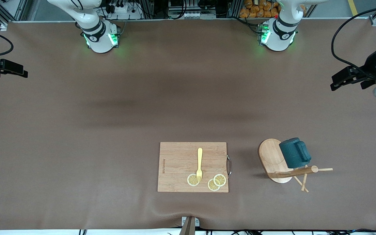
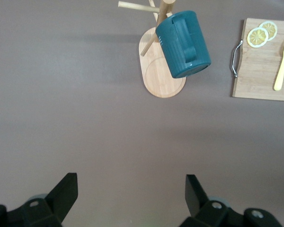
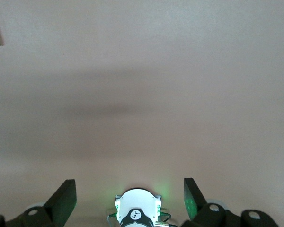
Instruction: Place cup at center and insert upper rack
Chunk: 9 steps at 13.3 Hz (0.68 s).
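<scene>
Front view first: the cup (image 1: 294, 152) is seen hung on the upper rack (image 1: 284, 169), over the rack's oval base and toward the left arm's end of the table (image 1: 109, 130). Its long axis is tilted, with the closed bottom turned up and away from the front camera; the mouth is hidden against the post. The rack's pegs are spread out from the round-topped post, toward the front camera and the left arm's end. A cutting board (image 1: 178, 163) is laid well apart from the rack, toward the table's middle, with a yellow fork (image 1: 199, 164) and three lemon slices (image 1: 216, 182) on it. The fork's tines are laid on one slice. The left pincer (image 1: 346, 78) is held over the table's edge at the left arm's end, the right pincer (image 1: 7, 68) over the other end; the left arm is moving, the right arm is waiting.

Left wrist view: the left pincer (image 2: 128, 196) is spread wide with nothing held or touched. The cup (image 2: 184, 45) is shown with its handle facing the camera, and bare table lies between it and the pincer.

Right wrist view: the right pincer (image 3: 128, 196) is likewise spread wide and empty, over bare table.
</scene>
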Motion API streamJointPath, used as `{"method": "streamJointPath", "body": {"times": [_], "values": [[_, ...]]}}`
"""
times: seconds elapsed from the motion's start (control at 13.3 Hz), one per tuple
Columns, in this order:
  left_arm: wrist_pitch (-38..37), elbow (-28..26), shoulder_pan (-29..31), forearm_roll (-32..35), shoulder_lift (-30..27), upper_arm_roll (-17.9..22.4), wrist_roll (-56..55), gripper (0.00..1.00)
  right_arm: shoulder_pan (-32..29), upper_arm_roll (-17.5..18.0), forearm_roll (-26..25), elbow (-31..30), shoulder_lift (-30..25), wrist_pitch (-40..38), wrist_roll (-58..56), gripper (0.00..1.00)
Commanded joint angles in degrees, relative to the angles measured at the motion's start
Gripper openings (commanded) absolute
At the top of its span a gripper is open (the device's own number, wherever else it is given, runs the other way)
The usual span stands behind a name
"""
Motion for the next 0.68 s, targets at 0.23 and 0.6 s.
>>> {"method": "streamJointPath", "body": {"times": [0.23, 0.6], "values": [[6.90, -14.78, -2.56, 1.77, -10.08, 2.89, -2.04, 1.00, -0.55, 0.20, 0.26, 0.32, -0.27, -0.23, -0.40, 1.00], [6.81, -13.38, -2.47, 1.77, -10.08, 5.52, -0.55, 1.00, -0.63, 0.20, 0.26, 0.32, -0.18, -0.23, -0.22, 1.00]]}}
